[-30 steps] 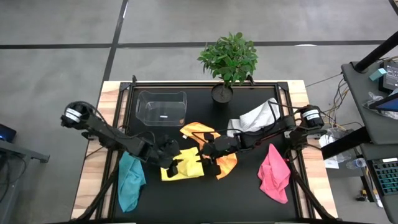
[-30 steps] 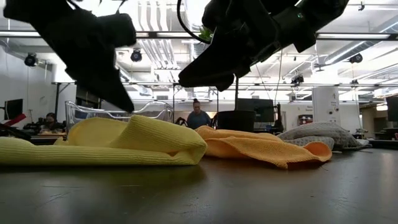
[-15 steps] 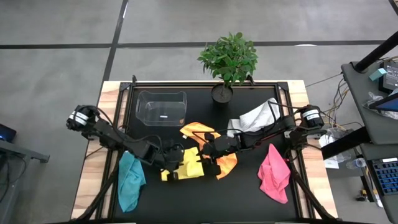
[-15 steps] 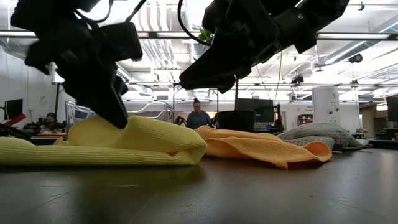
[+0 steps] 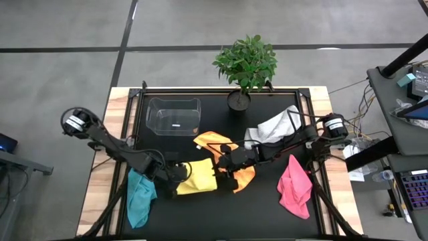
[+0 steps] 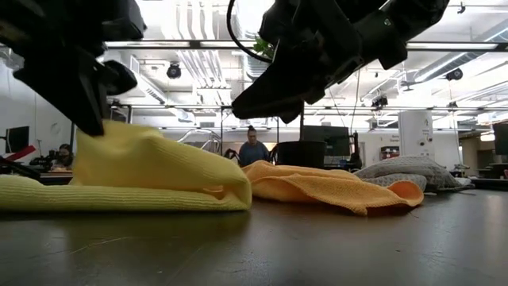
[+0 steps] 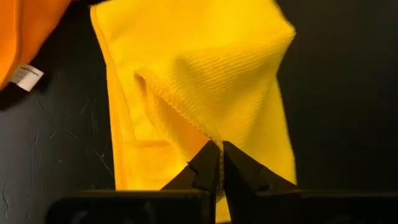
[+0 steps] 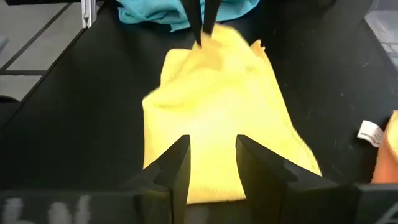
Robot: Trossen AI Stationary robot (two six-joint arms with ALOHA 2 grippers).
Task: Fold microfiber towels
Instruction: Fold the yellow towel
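Observation:
A yellow microfiber towel lies near the table's middle, doubled over, its lower layer flat on the black top. My left gripper stands at its left side, shut on its upper layer. My right gripper hovers open just above the towel's right part, touching nothing. An orange towel lies bunched right of the yellow one. A teal towel lies at the near left, a pink one at the near right, and a white-grey one at the far right. My left gripper pinches a hemmed edge of the yellow towel's upper layer between its two fingertips. The fingers come slanting down from the table's left. The pinched part is raised into a peak, while the rest of the towel stays on the table.
A clear plastic box stands at the far left and a potted plant at the far edge's middle. Bare black table top lies along the near edge. People sit in the room beyond the table.
My left gripper has come down onto the yellow towel, shut on its upper layer, then risen and gone toward the table's left edge. The upper layer has been drawn up into a peak on that side, while the lower layer has stayed flat.

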